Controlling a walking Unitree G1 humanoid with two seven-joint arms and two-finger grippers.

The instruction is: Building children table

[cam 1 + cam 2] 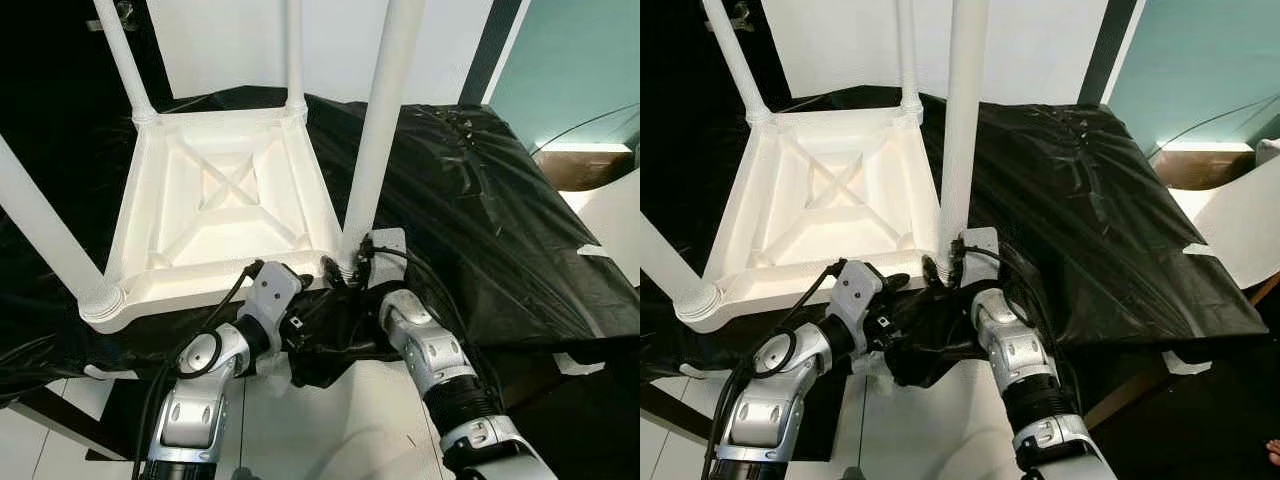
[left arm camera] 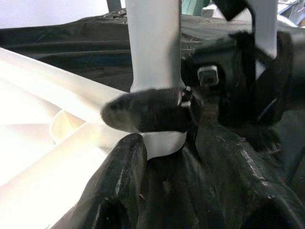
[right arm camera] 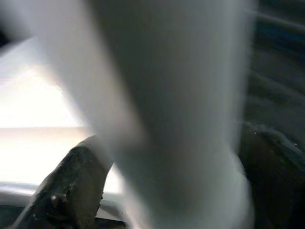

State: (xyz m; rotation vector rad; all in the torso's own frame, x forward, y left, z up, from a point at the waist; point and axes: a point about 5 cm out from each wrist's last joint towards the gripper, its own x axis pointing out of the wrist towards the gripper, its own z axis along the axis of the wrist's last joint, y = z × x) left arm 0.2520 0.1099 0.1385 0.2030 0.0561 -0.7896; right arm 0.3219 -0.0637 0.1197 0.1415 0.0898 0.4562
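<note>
A white children's table (image 1: 215,200) lies upside down on a black plastic sheet, with its legs pointing up. The leg at the near right corner (image 1: 385,110) stands in its socket. My right gripper (image 1: 345,268) is shut on the base of this leg; in the right wrist view the leg (image 3: 167,119) sits between its fingers (image 3: 71,186). My left gripper (image 1: 310,298) is at the table's near edge, just left of that corner. In the left wrist view its fingers (image 2: 119,186) stand apart and open below the leg (image 2: 152,47).
Three other legs rise at the far left (image 1: 125,60), far middle (image 1: 293,50) and near left (image 1: 40,230). The black sheet (image 1: 480,200) stretches to the right. A white panel (image 1: 610,220) lies at the right edge. Pale floor (image 1: 330,420) is below me.
</note>
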